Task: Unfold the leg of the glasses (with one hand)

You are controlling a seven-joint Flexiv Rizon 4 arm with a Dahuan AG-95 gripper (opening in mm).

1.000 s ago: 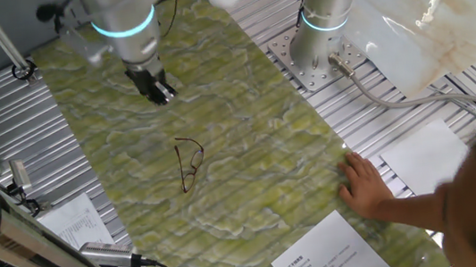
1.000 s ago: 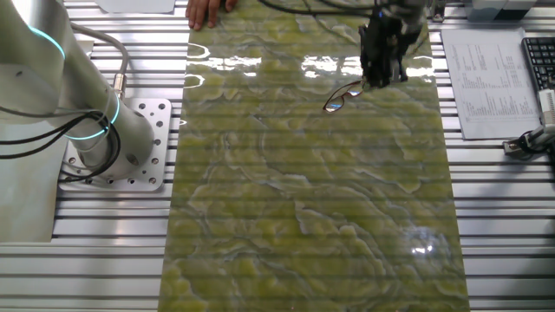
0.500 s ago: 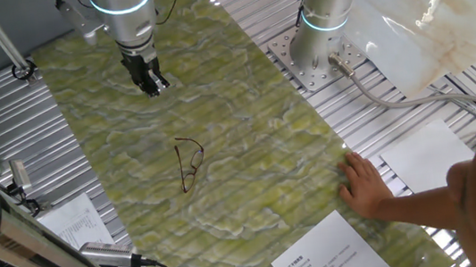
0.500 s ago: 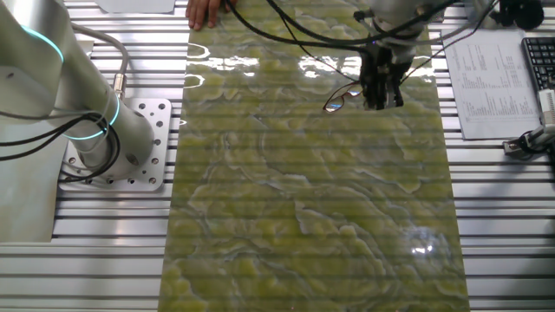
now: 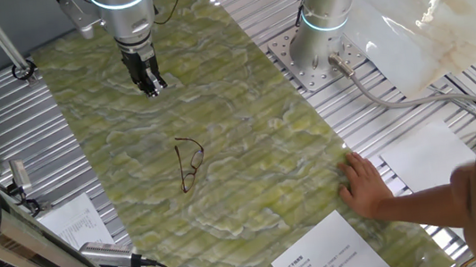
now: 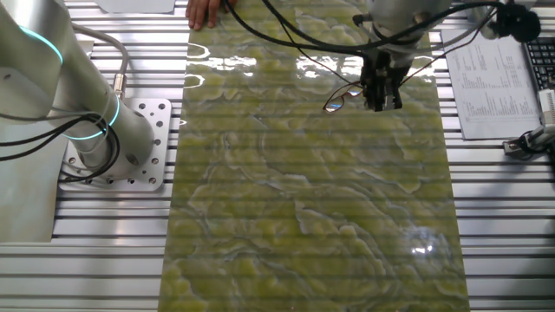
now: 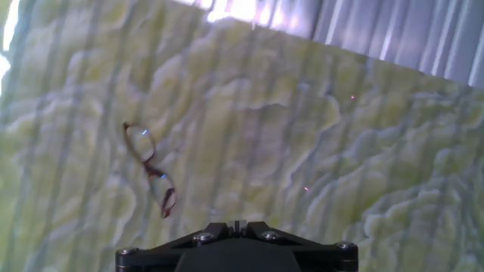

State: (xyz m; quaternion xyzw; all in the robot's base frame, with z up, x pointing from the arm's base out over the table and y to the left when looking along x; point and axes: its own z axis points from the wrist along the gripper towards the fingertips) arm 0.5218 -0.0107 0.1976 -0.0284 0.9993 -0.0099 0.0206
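In one fixed view we see the hand [image 5: 152,88] hovering over the mat [image 5: 247,132], jaws narrow and holding nothing. The glasses [image 5: 189,162] lie flat mid-mat, well apart from it, long axis running slantwise across the mat.

Print on the paper sheets [image 5: 337,252] is illegible.
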